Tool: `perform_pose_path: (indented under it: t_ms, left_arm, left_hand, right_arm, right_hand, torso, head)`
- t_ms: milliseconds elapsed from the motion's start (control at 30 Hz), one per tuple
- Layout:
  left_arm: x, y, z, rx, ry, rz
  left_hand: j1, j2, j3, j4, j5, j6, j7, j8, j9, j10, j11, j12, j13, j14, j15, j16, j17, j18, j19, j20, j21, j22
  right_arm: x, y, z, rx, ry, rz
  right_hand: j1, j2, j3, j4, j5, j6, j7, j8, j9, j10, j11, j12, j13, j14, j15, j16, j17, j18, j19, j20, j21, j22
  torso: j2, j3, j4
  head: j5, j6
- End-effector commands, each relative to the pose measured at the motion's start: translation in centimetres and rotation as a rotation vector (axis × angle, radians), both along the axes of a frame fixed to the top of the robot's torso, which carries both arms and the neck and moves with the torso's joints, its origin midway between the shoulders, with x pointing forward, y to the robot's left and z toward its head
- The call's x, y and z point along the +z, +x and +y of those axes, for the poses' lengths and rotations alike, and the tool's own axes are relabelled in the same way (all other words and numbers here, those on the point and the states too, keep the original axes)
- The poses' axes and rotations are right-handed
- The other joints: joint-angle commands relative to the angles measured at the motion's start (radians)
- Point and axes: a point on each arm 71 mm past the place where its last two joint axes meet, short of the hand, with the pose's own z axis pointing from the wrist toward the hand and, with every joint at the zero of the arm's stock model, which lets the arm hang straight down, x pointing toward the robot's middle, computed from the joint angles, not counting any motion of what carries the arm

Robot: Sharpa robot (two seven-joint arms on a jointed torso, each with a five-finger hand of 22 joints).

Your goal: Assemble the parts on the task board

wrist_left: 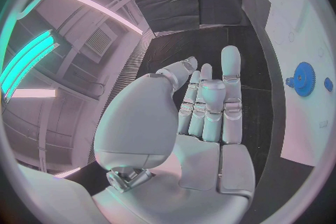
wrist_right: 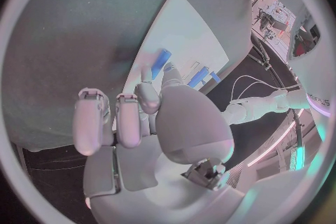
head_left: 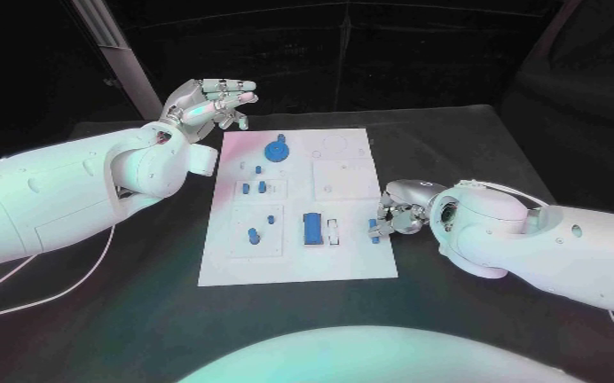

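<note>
- The board (head_left: 297, 263) is lying flat in the middle of the table (head_left: 499, 148), and everything below is placed from it.
- The left hand (head_left: 208, 104) is hovering in the air just off the board's far left corner, fingers (wrist_left: 231, 75) stretched out and slightly apart, holding nothing.
- The right hand (head_left: 399, 213) is hovering over the board's right edge, toward the near end, with its fingers curled down.
- A small blue peg (head_left: 375, 228) is showing at that right edge, right at the right hand's fingertips; the wrist view is showing a blue peg (wrist_right: 160, 60) just past the fingertips, and I cannot tell whether the hand is actually pinching it.
- A blue gear (head_left: 277, 147) is lying near the board's far end, left of centre; it is also showing beside the left hand's fingers in the wrist view (wrist_left: 304, 78).
- A blue block (head_left: 312, 228) is standing near the board's near end, about mid-width.
- Several small blue pegs (head_left: 254, 187) are standing on the board's left half, between the gear and the near end.
</note>
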Motion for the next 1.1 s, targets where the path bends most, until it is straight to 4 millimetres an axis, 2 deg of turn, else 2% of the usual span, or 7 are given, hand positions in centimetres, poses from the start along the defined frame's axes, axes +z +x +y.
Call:
perform_pose_path:
  t_ms: [33, 167, 367, 500, 733, 833, 1100]
  left_arm:
    - [0.1, 0.0, -0.1, -0.010, -0.009, -0.001]
    - [0.1, 0.0, 0.0, -0.009, -0.009, -0.001]
    - [0.1, 0.0, 0.0, -0.010, -0.009, 0.000]
    - [0.1, 0.0, 0.0, -0.010, -0.008, 0.000]
    - [0.1, 0.0, 0.0, -0.009, -0.008, 0.001]
    - [0.1, 0.0, 0.0, -0.010, -0.008, 0.001]
    - [0.1, -0.1, 0.0, -0.018, -0.012, 0.001]
  left_hand:
    - [0.007, 0.003, 0.002, -0.003, 0.004, -0.001, 0.008, 0.005, -0.002, -0.009, -0.001, 0.003, -0.001, -0.006, 0.000, -0.006, -0.001, 0.006, -0.004, 0.001, -0.004, -0.001]
    - [0.007, 0.003, 0.002, -0.003, 0.004, -0.001, 0.008, 0.005, -0.002, -0.009, -0.001, 0.003, -0.001, -0.006, 0.000, -0.006, -0.001, 0.006, -0.004, 0.001, -0.004, -0.001]
    - [0.007, 0.003, 0.002, -0.003, 0.004, -0.001, 0.008, 0.005, -0.002, -0.009, -0.001, 0.003, -0.001, -0.006, 0.000, -0.006, -0.001, 0.006, -0.004, 0.001, -0.004, -0.001]
    - [0.007, 0.003, 0.002, -0.003, 0.004, -0.001, 0.008, 0.005, -0.002, -0.009, -0.001, 0.003, -0.001, -0.006, 0.000, -0.006, -0.001, 0.006, -0.004, 0.001, -0.004, -0.001]
    - [0.006, 0.003, 0.003, -0.003, 0.004, -0.002, 0.008, 0.005, -0.002, -0.010, 0.000, 0.004, -0.001, -0.007, 0.001, -0.006, -0.002, 0.006, -0.004, 0.002, -0.005, -0.001]
    - [0.006, 0.003, 0.003, -0.003, 0.004, -0.002, 0.008, 0.005, -0.002, -0.010, 0.000, 0.004, -0.001, -0.007, 0.001, -0.006, -0.002, 0.006, -0.004, 0.002, -0.005, -0.001]
    - [0.009, 0.001, 0.006, -0.008, 0.004, -0.004, 0.008, 0.005, -0.002, -0.012, 0.000, 0.005, -0.002, -0.008, 0.001, -0.007, -0.005, 0.006, -0.005, 0.002, -0.005, -0.001]
  right_arm:
    - [0.0, 0.1, 0.4, 0.032, -0.050, -0.027]
    - [-0.1, 0.3, 0.8, 0.061, -0.091, -0.047]
    - [-0.2, 0.5, 1.6, 0.101, -0.147, -0.069]
    - [-0.3, 0.5, 1.9, 0.111, -0.163, -0.077]
    - [-0.1, 0.6, 2.1, 0.097, -0.152, -0.101]
    - [0.0, 0.5, 2.1, 0.076, -0.109, -0.103]
    - [0.5, 0.1, 2.6, 0.059, 0.021, -0.091]
  right_hand:
    - [0.036, 0.002, 0.007, -0.023, -0.008, 0.007, 0.002, -0.006, 0.001, 0.002, -0.008, -0.005, 0.000, 0.060, 0.000, -0.005, 0.027, 0.002, -0.003, -0.002, -0.005, 0.010]
    - [0.097, 0.008, 0.029, -0.063, -0.073, 0.007, 0.003, -0.014, 0.000, 0.000, -0.008, -0.010, -0.001, 0.060, -0.001, -0.006, 0.027, 0.002, -0.003, -0.003, -0.005, 0.010]
    - [0.172, 0.014, 0.067, -0.115, -0.099, 0.002, 0.006, -0.031, -0.007, -0.007, -0.007, -0.022, -0.007, 0.060, -0.001, -0.008, 0.026, 0.002, -0.003, -0.003, -0.006, 0.010]
    - [0.201, 0.022, 0.097, -0.138, -0.057, 0.002, 0.009, -0.046, -0.016, -0.016, -0.005, -0.039, -0.017, 0.059, 0.001, -0.010, 0.024, 0.002, -0.004, -0.002, -0.008, 0.008]
    - [0.154, 0.016, 0.110, -0.111, -0.012, 0.006, 0.012, -0.067, -0.029, -0.018, -0.002, -0.052, -0.025, 0.059, 0.004, -0.012, 0.023, 0.003, -0.005, 0.001, -0.010, 0.006]
    - [0.120, 0.011, 0.131, -0.079, 0.075, 0.012, 0.009, -0.079, -0.038, -0.015, -0.004, -0.051, -0.023, 0.060, 0.003, -0.010, 0.027, 0.002, -0.003, 0.000, -0.009, 0.009]
    - [0.122, -0.002, 0.198, -0.061, 0.166, 0.017, 0.012, -0.103, -0.059, -0.009, -0.003, -0.042, -0.015, 0.063, 0.002, -0.002, 0.039, 0.001, 0.002, -0.001, -0.003, 0.018]
  torso:
    - [-0.001, -0.0003, 0.0011]
    - [-0.001, -0.0009, 0.0011]
    - [-0.001, -0.0003, 0.0002]
    - [-0.001, -0.0004, 0.0000]
    - [-0.002, -0.0006, -0.0005]
    - [-0.001, 0.0004, -0.0012]
    - [-0.001, -0.0001, 0.0019]
  head:
    - [0.000, 0.000]
    - [0.001, 0.000]
    - [0.003, 0.002]
    - [0.004, 0.003]
    - [0.007, 0.005]
    - [0.009, 0.005]
    - [0.008, 0.004]
